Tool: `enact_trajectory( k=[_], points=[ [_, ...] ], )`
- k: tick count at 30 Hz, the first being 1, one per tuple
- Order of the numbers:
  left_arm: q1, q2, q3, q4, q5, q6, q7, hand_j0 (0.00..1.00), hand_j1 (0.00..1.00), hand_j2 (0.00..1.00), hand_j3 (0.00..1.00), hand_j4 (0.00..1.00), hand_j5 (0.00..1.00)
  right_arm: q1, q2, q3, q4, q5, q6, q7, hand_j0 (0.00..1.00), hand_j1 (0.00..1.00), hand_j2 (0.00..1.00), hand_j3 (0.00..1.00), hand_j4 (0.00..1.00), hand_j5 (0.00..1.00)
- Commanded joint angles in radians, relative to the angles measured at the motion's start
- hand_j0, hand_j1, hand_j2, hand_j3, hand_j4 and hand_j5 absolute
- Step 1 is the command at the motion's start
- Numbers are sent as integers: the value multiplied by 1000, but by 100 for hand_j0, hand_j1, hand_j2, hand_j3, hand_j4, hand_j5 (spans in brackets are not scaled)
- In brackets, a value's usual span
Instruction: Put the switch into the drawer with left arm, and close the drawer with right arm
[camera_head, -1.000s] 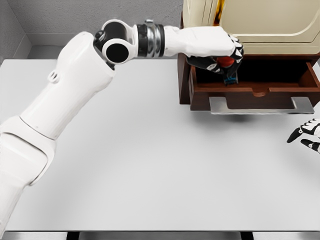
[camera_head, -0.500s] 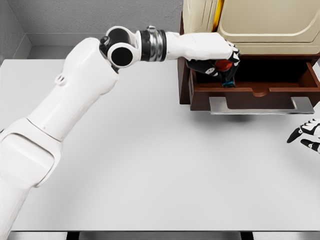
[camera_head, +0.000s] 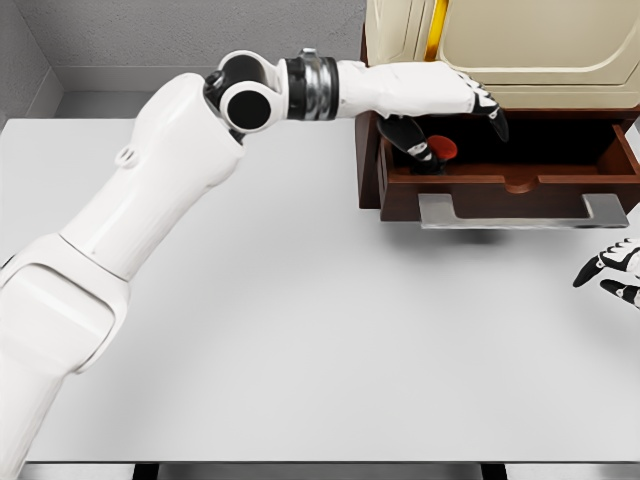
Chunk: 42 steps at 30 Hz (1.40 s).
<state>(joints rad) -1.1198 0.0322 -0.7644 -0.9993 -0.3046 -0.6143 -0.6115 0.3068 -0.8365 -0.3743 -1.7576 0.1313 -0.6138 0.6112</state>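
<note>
The switch (camera_head: 441, 147), red with a dark body, lies inside the open brown drawer (camera_head: 510, 185) near its left end. My left hand (camera_head: 458, 128) hovers just above it with the fingers stretched out to the right and the thumb hanging down beside the switch, holding nothing. The switch's lower part is hidden behind the drawer's front wall. At the right edge of the picture my right hand (camera_head: 610, 272) rests low over the table, fingers relaxed, well in front of the drawer.
The drawer sticks out of a cream-topped cabinet (camera_head: 520, 50) at the back right, with a flat metal handle (camera_head: 520, 212) along its front. A white table (camera_head: 300, 320) stretches in front. A grey wall stands behind.
The left hand's fingers have uncurled and let go of the switch, which now lies in the drawer. The right hand has not moved.
</note>
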Motion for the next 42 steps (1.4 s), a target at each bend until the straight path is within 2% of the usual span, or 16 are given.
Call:
enact_trajectory(
  k=[1,5,11,14,18,22,25,28,30,31,33,34,37,38,40,42],
  points=[
    [0,-11,0,-2,5,3,1,89,89,89,89,89,89,0,-1,0,0,-7,3,0,50,50,50,50,50,50],
    [-8,-32,-50,-7,-7,3,1,89,89,89,89,89,89,0,-1,2,0,-7,3,0,50,50,50,50,50,50],
    [-20,-32,-55,-10,-5,3,1,90,90,90,90,90,90,0,1,11,0,-7,3,0,51,51,51,51,51,51],
    [-44,-32,-55,-16,2,3,1,99,99,99,99,99,99,0,1,15,0,-7,3,0,51,51,51,51,51,51],
    [-66,-32,-50,-62,41,3,1,100,100,100,100,100,100,0,1,15,0,-7,3,0,50,50,50,50,50,50],
    [-80,-24,-46,-116,88,3,1,100,100,100,100,100,100,-2,1,14,0,-7,3,0,43,43,43,43,43,43],
    [-75,92,-46,-246,179,3,1,100,100,100,100,100,100,-5,1,12,0,-7,3,0,42,42,42,42,42,42],
    [-60,284,-44,-418,312,3,1,100,100,100,100,100,100,-9,1,11,0,-7,3,0,42,42,42,42,42,42],
    [-22,439,-32,-437,423,3,1,100,100,100,100,100,100,-11,1,9,0,-7,3,0,43,43,43,43,43,43],
    [24,543,-6,-437,449,3,1,100,100,100,100,100,100,-11,1,9,0,-7,3,0,43,43,43,43,43,43],
    [74,725,28,-432,461,3,1,100,100,100,100,100,100,-15,1,6,0,-7,3,0,44,44,44,44,44,44],
    [112,773,69,-432,461,3,1,100,100,100,100,100,100,-17,1,6,0,-9,3,0,44,44,44,44,44,44],
    [225,762,71,-397,443,3,1,100,100,100,100,100,100,-21,-1,6,0,-22,3,0,45,45,45,45,45,45],
    [232,736,76,-372,441,3,1,100,100,100,100,100,100,-21,-1,6,0,-22,3,0,45,45,45,45,45,45],
    [236,716,69,-371,365,3,1,100,100,100,100,100,100,-23,-1,6,0,-25,3,0,45,45,45,45,45,45],
    [236,689,66,-380,348,3,1,100,100,100,100,100,100,-29,-1,6,0,-25,3,0,45,45,45,45,45,45]
  ],
)
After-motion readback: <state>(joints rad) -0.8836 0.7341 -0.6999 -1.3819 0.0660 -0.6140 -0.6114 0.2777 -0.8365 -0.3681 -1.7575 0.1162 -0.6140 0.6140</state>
